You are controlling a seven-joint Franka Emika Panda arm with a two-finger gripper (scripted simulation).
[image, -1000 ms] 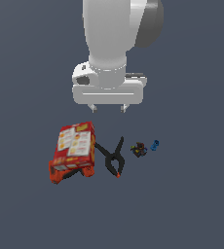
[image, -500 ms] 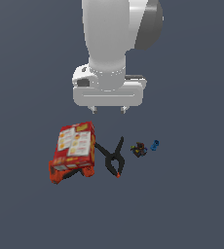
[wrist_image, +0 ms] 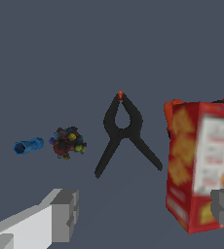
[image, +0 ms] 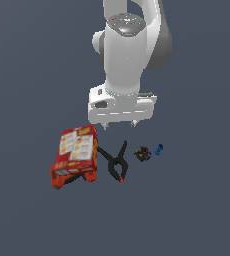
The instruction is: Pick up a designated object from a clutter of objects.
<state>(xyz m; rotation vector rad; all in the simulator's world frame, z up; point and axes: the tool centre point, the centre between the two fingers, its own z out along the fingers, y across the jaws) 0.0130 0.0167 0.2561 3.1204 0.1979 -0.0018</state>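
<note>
Hovering above clutter, hand (image: 120,124) spread wide, holding nothing, fingertips clear of worktop (image: 197,210). Designated object (image: 142,153), tiny dark flecked lump, at about 4 o'clock from hand in exterior view, just beside blue piece (image: 159,149), apart from black spring clamp (image: 118,160). No clear long axis; lumpy, roundish. Probably needs shift toward 4 o'clock, then descent, keeping clear of clamp and red carton (image: 77,152).
</note>
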